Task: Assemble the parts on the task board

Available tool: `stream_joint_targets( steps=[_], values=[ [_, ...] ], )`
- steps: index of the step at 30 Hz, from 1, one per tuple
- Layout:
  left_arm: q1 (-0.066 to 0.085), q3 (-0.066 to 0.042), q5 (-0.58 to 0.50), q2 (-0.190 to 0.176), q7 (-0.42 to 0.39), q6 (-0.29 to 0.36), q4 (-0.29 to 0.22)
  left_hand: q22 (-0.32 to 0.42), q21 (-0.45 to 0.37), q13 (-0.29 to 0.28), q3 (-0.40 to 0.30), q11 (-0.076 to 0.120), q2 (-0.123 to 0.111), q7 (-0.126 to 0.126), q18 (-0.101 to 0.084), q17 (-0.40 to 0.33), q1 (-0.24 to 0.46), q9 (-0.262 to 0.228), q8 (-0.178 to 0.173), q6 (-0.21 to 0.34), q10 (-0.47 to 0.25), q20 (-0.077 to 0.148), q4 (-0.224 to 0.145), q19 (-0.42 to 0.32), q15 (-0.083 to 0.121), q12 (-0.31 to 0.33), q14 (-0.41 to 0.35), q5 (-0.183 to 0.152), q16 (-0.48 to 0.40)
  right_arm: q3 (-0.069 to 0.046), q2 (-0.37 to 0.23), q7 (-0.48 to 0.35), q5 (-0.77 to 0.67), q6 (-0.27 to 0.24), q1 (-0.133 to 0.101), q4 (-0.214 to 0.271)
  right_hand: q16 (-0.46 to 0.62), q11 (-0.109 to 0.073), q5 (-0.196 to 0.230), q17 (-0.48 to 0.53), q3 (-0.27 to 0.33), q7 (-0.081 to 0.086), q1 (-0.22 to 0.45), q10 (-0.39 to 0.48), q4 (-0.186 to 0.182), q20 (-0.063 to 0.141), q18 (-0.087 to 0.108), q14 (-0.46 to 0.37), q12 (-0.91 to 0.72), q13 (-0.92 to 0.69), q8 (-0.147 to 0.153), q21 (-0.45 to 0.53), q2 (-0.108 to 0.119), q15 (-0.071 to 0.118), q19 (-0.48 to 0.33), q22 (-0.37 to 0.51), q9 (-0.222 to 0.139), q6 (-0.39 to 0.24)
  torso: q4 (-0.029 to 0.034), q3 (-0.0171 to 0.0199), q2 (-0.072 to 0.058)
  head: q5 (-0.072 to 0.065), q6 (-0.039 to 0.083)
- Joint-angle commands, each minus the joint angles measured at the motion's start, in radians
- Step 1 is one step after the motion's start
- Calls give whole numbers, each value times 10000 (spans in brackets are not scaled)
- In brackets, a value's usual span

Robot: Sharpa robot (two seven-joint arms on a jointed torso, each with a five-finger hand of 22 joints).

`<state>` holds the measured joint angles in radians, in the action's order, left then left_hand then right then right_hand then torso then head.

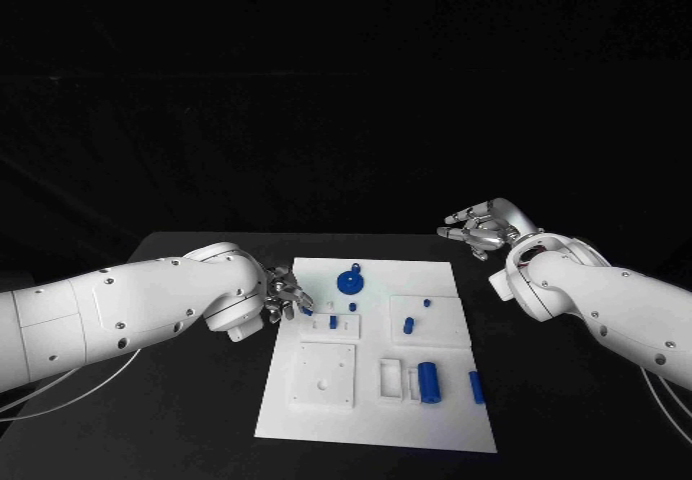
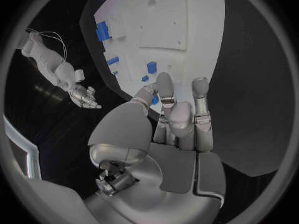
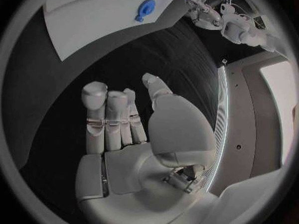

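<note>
**Operator:** Currently, why is the left silver many-fingered hand [image 1: 278, 300] positioned at the left edge of the flat white rectangular task board [image 1: 325, 415]?

**Technician:** It is placed next to a small blue part [image 1: 306, 311] near that edge. In the left wrist view the fingers [image 2: 164, 88] extend toward this part [image 2: 154, 100], which sits between them. Most likely they grip it.

**Operator:** And the right silver hand [image 1: 480, 228]?

**Technician:** It hovers above the black table [image 1: 188, 400], apart from the board's far right corner. Its fingers [image 3: 94, 115] are spread and hold nothing, probably to leave the working zone free.

**Operator:** Where are the remaining parts?

**Technician:** A round blue knobbed part [image 1: 351, 281] lies near the far edge; a blue cylinder [image 1: 428, 381] and a slim blue bar [image 1: 476, 387] lie near the right edge.
</note>
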<state>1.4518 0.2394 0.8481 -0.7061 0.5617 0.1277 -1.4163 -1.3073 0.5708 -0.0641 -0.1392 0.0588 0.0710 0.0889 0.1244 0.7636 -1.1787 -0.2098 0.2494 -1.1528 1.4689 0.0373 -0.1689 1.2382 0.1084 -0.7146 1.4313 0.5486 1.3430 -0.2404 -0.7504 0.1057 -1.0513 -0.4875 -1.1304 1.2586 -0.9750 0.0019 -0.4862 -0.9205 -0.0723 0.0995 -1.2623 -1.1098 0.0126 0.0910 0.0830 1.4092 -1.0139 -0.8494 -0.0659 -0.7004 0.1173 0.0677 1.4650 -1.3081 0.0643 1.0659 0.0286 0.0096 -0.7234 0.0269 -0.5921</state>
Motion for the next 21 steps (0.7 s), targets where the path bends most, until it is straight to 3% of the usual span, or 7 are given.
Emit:
stream_joint_targets(
  steps=[1, 9, 21],
  values=[
    [-66, 12, 248, 66, -53, 560, -69, -208, 39, 12, -271, 126, 61, -929, 70, 9, -60, -141, -19, -1079, 482, -59, -274, -6, -24, -49, 52, 50, 41, -5, -12, -100, -60, -1, 8, 55, 45, -36, -61, 2, -39, 25, 72, 14, 3, -10, 185, 39, -15, 3, 37, 58, -49, 40, 486, -810, -15, -45, -9, 2, -20, 1, -4],
    [-284, 28, 712, 204, -74, 806, -114, -208, 39, 12, -271, 126, 61, -929, 70, 9, -60, -141, -19, -1079, 482, -59, -274, -6, -24, -49, 52, 50, 41, -5, -48, -98, -71, -13, 12, 126, 45, -36, -61, 2, -39, 25, 72, 14, 3, -10, 185, 39, -15, 3, 37, 58, -49, 40, 486, -810, -15, -45, 5, -10, -29, -42, -52],
    [-459, 30, 1245, 330, -25, 902, -88, -205, 72, 12, -273, 127, 50, -931, 134, 6, -50, -128, -58, -1103, 482, -123, -259, -20, -24, -60, 51, 58, 55, -5, -57, -98, -76, -3, 13, 180, 45, -36, -61, 2, -39, 25, 72, 14, 3, -10, 185, 39, -15, 3, 37, 58, -49, 40, 486, -810, -15, -45, 14, -23, -18, -60, -124]
  ],
)
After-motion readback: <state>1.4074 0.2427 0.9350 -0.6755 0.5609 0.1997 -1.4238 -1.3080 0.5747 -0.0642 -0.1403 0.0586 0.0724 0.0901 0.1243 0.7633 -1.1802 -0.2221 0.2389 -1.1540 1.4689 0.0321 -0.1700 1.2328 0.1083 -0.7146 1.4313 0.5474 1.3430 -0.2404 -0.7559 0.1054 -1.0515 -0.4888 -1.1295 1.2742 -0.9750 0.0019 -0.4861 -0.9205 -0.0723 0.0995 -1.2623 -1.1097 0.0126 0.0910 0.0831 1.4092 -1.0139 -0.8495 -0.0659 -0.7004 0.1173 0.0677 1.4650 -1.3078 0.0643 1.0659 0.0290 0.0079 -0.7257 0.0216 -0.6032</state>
